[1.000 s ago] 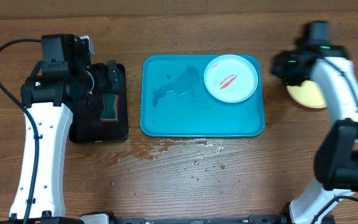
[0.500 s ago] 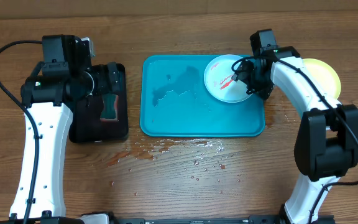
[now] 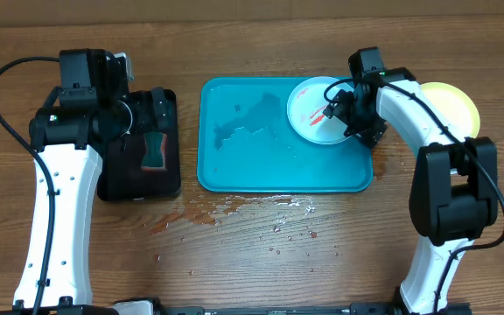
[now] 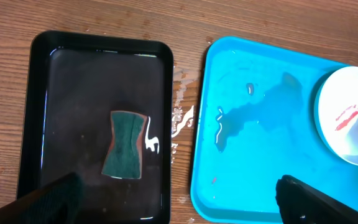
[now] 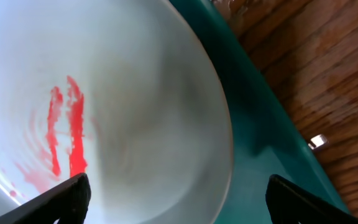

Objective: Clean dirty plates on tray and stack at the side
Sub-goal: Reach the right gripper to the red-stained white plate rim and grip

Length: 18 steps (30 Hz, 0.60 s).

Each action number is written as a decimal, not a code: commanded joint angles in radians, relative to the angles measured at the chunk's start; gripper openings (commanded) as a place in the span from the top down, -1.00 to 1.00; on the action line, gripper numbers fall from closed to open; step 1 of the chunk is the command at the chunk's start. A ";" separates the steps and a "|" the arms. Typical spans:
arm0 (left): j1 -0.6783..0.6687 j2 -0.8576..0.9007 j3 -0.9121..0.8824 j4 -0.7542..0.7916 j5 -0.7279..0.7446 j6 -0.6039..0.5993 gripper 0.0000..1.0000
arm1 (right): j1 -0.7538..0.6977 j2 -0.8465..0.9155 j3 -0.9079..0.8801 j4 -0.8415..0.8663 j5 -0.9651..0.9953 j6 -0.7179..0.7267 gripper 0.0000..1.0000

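A white plate with red smears lies in the far right corner of the turquoise tray. My right gripper hovers low over the plate's right rim. It is open, with one finger above the plate and the other finger above the tray floor; nothing is held. A yellow-green plate rests on the table to the right of the tray. My left gripper hangs open and empty above the black tray.
A green sponge lies in the wet black tray, left of the turquoise tray. A film of water covers part of the turquoise tray. Droplets and reddish smudges mark the wood in front of it.
My right arm has swung left from the yellow-green plate to the white plate's right rim, and its jaws have opened. The left arm has not moved.
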 commanded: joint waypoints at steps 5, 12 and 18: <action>-0.006 -0.010 0.016 -0.002 0.002 0.004 -1.00 | -0.001 0.032 0.004 0.023 -0.013 0.062 -0.55; -0.006 -0.010 0.016 -0.002 0.002 0.005 -1.00 | -0.001 0.077 0.004 0.023 -0.035 0.062 -0.05; -0.006 -0.010 0.016 -0.001 0.002 0.005 -1.00 | -0.001 0.084 0.004 0.024 -0.035 0.062 0.59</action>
